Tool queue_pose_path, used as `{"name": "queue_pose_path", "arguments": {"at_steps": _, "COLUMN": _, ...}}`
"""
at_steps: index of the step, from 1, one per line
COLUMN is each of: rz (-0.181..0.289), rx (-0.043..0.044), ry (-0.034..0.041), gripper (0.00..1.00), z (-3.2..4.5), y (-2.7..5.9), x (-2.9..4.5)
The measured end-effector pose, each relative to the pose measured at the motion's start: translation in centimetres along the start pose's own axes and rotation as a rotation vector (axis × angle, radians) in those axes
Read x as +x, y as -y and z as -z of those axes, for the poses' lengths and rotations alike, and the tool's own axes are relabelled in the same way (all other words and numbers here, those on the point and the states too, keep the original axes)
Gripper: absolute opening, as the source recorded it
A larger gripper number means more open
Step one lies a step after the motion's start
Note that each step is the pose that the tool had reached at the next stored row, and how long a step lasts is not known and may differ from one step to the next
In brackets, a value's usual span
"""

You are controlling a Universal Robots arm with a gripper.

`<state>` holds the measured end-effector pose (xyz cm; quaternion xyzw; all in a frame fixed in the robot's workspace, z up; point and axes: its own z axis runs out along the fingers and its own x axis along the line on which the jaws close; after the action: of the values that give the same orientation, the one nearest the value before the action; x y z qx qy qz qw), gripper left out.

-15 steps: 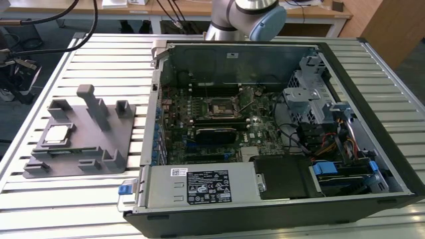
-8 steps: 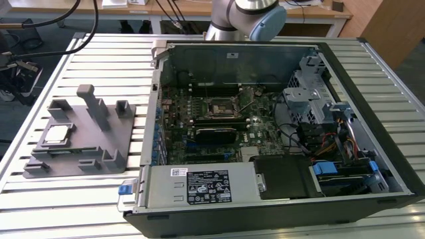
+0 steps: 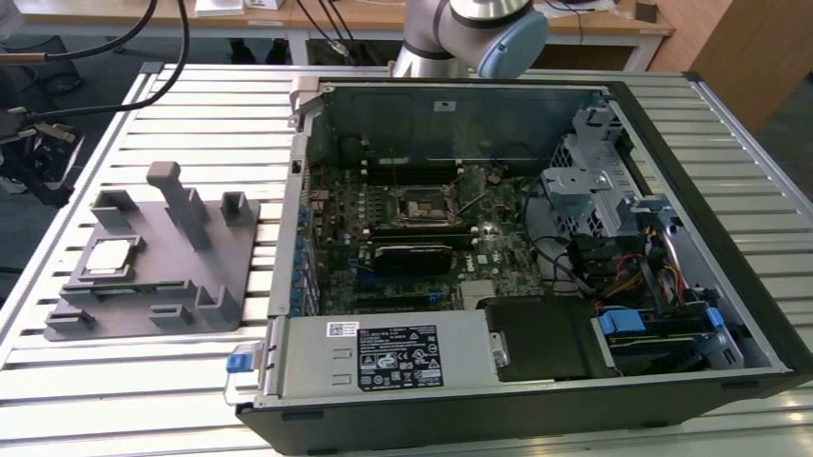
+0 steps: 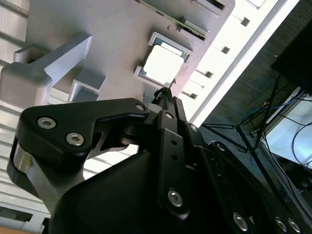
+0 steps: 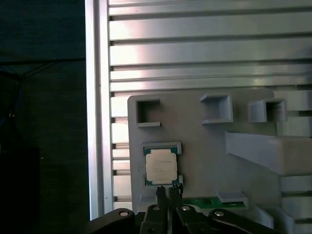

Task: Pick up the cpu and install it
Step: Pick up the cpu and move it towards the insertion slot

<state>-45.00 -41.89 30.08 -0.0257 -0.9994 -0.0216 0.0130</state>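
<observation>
The cpu (image 3: 109, 255) is a small square chip with a silvery top. It lies flat in a recess of the grey holder tray (image 3: 190, 276) at the exterior view's left. In both wrist views the cpu (image 4: 163, 63) (image 5: 161, 165) sits just past my gripper's tips, with a gap to it. My gripper (image 5: 166, 191) (image 4: 165, 92) has its two thin black fingers pressed together, holding nothing. The dark square socket (image 3: 422, 206) sits on the motherboard inside the opened computer case (image 3: 534, 248).
The tray (image 5: 204, 146) has raised posts and brackets (image 5: 263, 151) beside the cpu, and a green circuit strip (image 5: 209, 201) lies in it. It rests on a slatted metal table (image 3: 152, 381). The arm's body (image 3: 470, 38) rises behind the case. Cables hang off the table's side (image 4: 263, 122).
</observation>
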Motion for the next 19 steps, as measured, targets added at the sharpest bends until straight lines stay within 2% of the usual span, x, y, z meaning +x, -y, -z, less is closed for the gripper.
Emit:
{"name": "queue_pose_path", "arguments": {"at_steps": 1, "rz": 0.002, "rx": 0.0000, "ry": -0.0002, "gripper": 0.17, "z": -0.15, "y": 0.05, "x": -0.01}}
{"name": "queue_pose_path", "arguments": {"at_steps": 3, "rz": 0.010, "rx": 0.0002, "ry": -0.0005, "gripper": 0.29, "z": -0.48, "y": 0.17, "x": -0.02}}
{"name": "queue_pose_path", "arguments": {"at_steps": 4, "rz": 0.015, "rx": 0.0002, "ry": -0.0007, "gripper": 0.29, "z": -0.65, "y": 0.25, "x": -0.02}}
{"name": "queue_pose_path", "arguments": {"at_steps": 6, "rz": 0.024, "rx": 0.0004, "ry": -0.0012, "gripper": 0.41, "z": -1.01, "y": 0.36, "x": -0.03}}
{"name": "queue_pose_path", "arguments": {"at_steps": 7, "rz": 0.028, "rx": 0.0005, "ry": -0.0013, "gripper": 0.41, "z": -1.20, "y": 0.40, "x": -0.04}}
{"name": "queue_pose_path", "arguments": {"at_steps": 9, "rz": 0.035, "rx": 0.0007, "ry": -0.0017, "gripper": 0.52, "z": -1.52, "y": 0.47, "x": -0.05}}
{"name": "queue_pose_path", "arguments": {"at_steps": 12, "rz": 0.044, "rx": 0.0009, "ry": -0.0020, "gripper": 0.58, "z": -1.96, "y": 0.53, "x": -0.07}}
{"name": "queue_pose_path", "arguments": {"at_steps": 13, "rz": 0.046, "rx": 0.0004, "ry": -0.0020, "gripper": 0.64, "z": -2.08, "y": 0.53, "x": -0.07}}
{"name": "queue_pose_path", "arguments": {"at_steps": 17, "rz": 0.052, "rx": -0.0018, "ry": -0.0025, "gripper": 0.64, "z": -2.31, "y": 0.55, "x": -0.08}}
{"name": "queue_pose_path", "arguments": {"at_steps": 19, "rz": 0.053, "rx": -0.0078, "ry": -0.0027, "gripper": 0.64, "z": -2.45, "y": 0.56, "x": -0.08}}
